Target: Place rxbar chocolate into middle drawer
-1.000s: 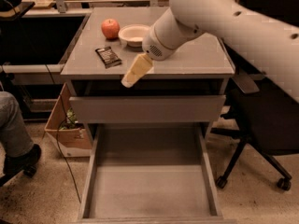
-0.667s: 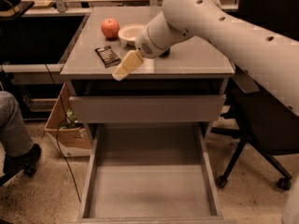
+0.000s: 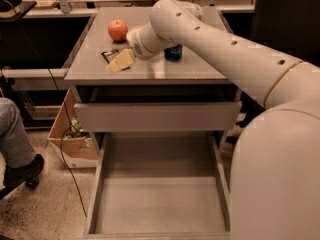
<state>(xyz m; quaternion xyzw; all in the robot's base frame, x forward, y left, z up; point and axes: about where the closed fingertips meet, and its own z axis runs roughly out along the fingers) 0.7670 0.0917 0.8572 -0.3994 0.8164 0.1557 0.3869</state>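
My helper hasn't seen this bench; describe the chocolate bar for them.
On the grey cabinet top, find the red apple. Just in front of it, by the gripper, lies the rxbar chocolate: the only dark flat wrapper, unlike the round apple and blue can.

Over on the cabinet top [image 3: 170, 70], the gripper [image 3: 120, 62] is right at the rxbar chocolate [image 3: 108, 55], with the middle drawer [image 3: 160, 204] standing open below.

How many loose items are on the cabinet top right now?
4: apple back left; white bowl behind the arm; rxbar front left, beside the gripper; blue can mid-top, partly behind the arm, which may hide more.
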